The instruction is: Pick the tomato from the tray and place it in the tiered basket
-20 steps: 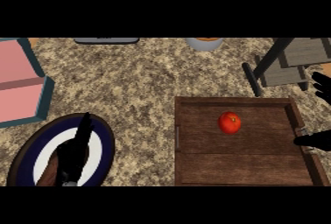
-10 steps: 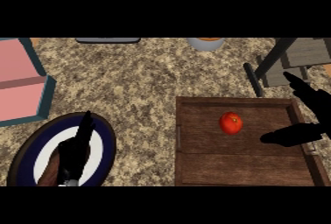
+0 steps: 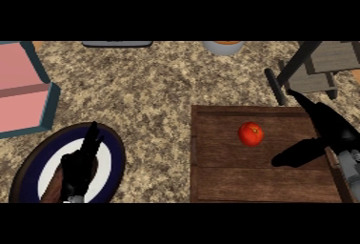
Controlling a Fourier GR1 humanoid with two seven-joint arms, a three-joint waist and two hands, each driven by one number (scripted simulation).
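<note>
One tomato (image 3: 251, 133) lay on the wooden tray (image 3: 225, 186), apart from the right hand (image 3: 329, 132), whose fingers and thumb were spread wide to bracket it. Far right stood the tiered basket (image 3: 320, 66); the left hand (image 3: 79, 164) rested open over a plate (image 3: 35, 176).

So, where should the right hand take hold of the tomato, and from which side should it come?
Probably around its middle, from the right. The tomato is small and round, lying alone on the wooden tray with free space around it. The open right hand is already beside it, thumb toward it.
</note>
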